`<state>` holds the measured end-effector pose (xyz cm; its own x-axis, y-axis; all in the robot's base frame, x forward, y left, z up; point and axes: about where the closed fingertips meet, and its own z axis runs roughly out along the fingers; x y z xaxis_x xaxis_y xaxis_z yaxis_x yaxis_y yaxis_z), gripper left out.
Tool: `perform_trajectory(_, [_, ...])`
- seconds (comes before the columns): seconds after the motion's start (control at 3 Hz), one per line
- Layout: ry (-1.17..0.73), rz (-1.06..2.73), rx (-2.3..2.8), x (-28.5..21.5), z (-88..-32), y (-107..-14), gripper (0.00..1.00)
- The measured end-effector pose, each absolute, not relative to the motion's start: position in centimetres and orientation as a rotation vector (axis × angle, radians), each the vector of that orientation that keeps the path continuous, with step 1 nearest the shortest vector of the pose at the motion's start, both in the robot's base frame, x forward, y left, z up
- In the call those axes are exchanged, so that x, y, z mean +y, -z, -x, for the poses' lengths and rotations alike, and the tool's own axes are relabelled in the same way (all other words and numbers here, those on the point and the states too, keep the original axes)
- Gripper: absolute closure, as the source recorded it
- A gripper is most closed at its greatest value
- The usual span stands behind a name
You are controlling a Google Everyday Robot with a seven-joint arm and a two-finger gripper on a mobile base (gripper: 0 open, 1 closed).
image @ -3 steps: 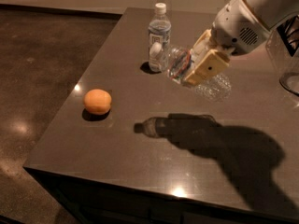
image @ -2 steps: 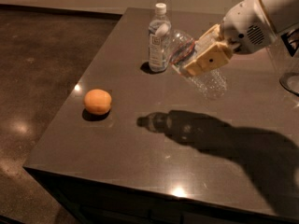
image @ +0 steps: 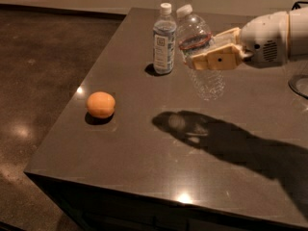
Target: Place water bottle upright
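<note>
The water bottle, clear and ribbed with a white cap and a red label band, is held in the air above the dark table, nearly upright with its cap tilted a little to the left. My gripper comes in from the right and is shut on the bottle's middle, at the label band. The bottle's base hangs above the table; its shadow lies below and a little to the left.
A second, smoother bottle with a white-blue label stands upright just left of the held bottle. An orange lies near the table's left edge. A dark round object sits at the right edge.
The gripper has turned the water bottle from lying tilted, cap to the left, to nearly upright, and has lifted it a little.
</note>
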<state>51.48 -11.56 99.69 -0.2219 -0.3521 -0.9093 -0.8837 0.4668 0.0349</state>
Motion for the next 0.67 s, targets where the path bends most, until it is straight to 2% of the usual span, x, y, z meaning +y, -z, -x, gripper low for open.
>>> perform_trajectory(0.67, [-0.726,0.786,1.649,-13.5,-51.2,-98.0,1.0])
